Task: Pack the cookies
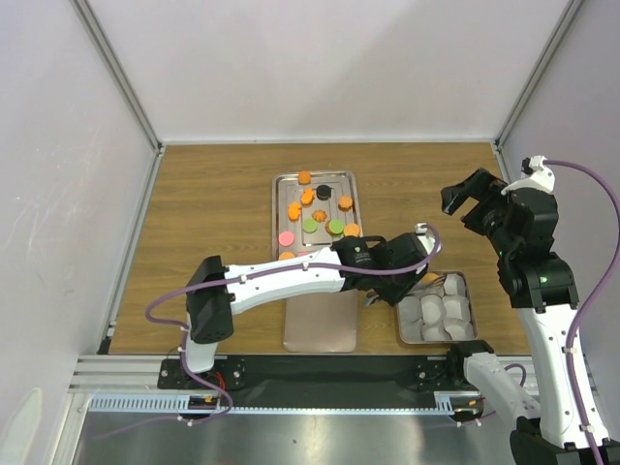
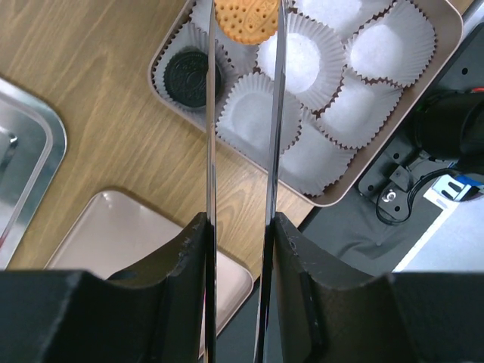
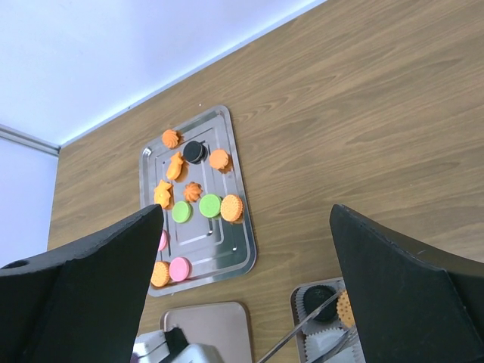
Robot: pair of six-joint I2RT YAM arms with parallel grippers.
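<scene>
Several cookies [image 1: 310,225] in orange, green, pink and black lie on a steel tray [image 1: 281,194]; the right wrist view shows them too [image 3: 209,205]. My left gripper [image 2: 243,15] has long thin fingers shut on a round orange cookie [image 2: 246,19]. It holds it just above the far-left part of the small box [image 2: 329,200] of pale paper cups [image 2: 257,106]. A black cookie [image 2: 187,76] sits in the box's corner cup. My right gripper [image 1: 470,203] is open and empty, raised high at the right, well away from the tray.
A flat pinkish lid [image 1: 322,325] lies on the table between the tray and the near edge, left of the box [image 1: 465,281]. White walls close the table at the left, back and right. The left arm reaches across the lid.
</scene>
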